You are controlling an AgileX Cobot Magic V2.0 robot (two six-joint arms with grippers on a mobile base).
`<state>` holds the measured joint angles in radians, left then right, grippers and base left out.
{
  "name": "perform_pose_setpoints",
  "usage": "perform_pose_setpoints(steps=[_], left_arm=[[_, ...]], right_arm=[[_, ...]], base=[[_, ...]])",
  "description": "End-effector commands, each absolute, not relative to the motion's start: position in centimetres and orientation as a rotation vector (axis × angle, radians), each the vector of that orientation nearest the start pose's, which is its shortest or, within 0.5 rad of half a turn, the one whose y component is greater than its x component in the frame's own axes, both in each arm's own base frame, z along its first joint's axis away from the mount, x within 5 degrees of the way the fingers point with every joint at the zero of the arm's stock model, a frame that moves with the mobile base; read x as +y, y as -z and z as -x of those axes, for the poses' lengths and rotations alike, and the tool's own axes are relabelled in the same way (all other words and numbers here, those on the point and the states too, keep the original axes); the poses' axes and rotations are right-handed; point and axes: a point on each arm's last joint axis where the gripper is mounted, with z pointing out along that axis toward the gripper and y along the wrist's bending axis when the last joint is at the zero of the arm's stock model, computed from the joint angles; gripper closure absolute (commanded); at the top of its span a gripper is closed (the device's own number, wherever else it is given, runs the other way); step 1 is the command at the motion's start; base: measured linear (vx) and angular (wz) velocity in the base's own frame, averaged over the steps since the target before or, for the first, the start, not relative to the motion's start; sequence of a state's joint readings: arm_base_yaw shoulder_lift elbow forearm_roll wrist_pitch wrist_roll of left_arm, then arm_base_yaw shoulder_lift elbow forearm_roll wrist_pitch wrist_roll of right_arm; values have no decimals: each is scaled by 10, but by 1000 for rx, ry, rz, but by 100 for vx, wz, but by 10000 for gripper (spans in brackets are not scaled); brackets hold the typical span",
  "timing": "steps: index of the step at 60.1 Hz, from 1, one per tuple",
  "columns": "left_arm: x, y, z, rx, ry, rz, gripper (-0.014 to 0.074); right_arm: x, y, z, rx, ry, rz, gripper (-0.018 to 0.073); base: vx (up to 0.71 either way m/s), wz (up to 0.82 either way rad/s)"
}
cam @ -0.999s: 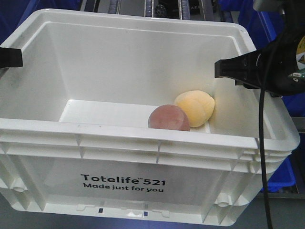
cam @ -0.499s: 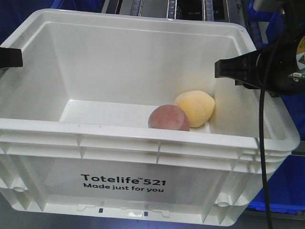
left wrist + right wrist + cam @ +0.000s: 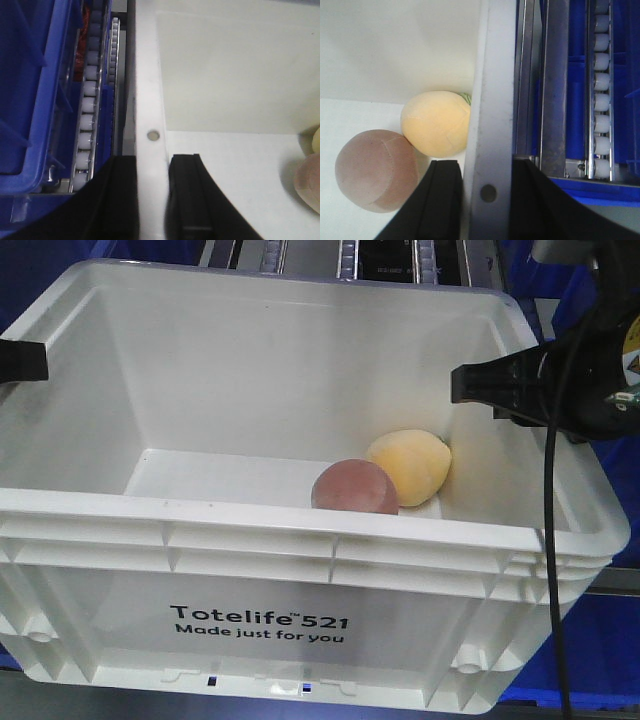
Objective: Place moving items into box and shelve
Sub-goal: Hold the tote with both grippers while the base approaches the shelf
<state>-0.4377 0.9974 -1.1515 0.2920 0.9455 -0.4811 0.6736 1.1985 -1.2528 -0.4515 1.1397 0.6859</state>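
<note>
Risk at this moment lies chiefly in the two rim grips by which the white box [image 3: 300,540] is held. The left claw [image 3: 152,200] is closed on the box's left rim, one finger outside the wall and one inside, as the left wrist view shows; the right claw [image 3: 485,200] is clamped likewise across the right rim, with the rim's small hole between its fingers. Both moving items lie inside the box, on its floor in the right-hand part: the pale yellow-orange lump [image 3: 408,467] is tucked against the box's right wall, and the brownish-pink lump [image 3: 355,488] rests touching it, nearer the box's front wall. Since only narrow finger pads bear on smooth plastic, the box could slip or tilt if one arm were raised or advanced faster than the other. A tilt would let the round lumps roll across the floor, and the shifted load could worsen the slip, though being light they are judged a small influence. Beyond the box, a roller track [image 3: 600,90] and blue bins [image 3: 30,85] are seen close beside both side walls. The outer fingers could therefore be caught on the rails or the bins as the box is moved toward the shelf, and the grip could be levered loose. Whether the box is borne from below cannot be told.
</note>
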Motion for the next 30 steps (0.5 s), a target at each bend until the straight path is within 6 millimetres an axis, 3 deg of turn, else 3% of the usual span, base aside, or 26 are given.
perform_pose_setpoints(steps=[1,30], left_arm=[[-56,-435,-175,2034,147,-52,610],[-56,-435,-175,2034,147,-52,610]], right_arm=[[102,-413,-201,2256,47,85,571],[102,-413,-201,2256,47,85,571]], base=[[12,-10],[11,-10]])
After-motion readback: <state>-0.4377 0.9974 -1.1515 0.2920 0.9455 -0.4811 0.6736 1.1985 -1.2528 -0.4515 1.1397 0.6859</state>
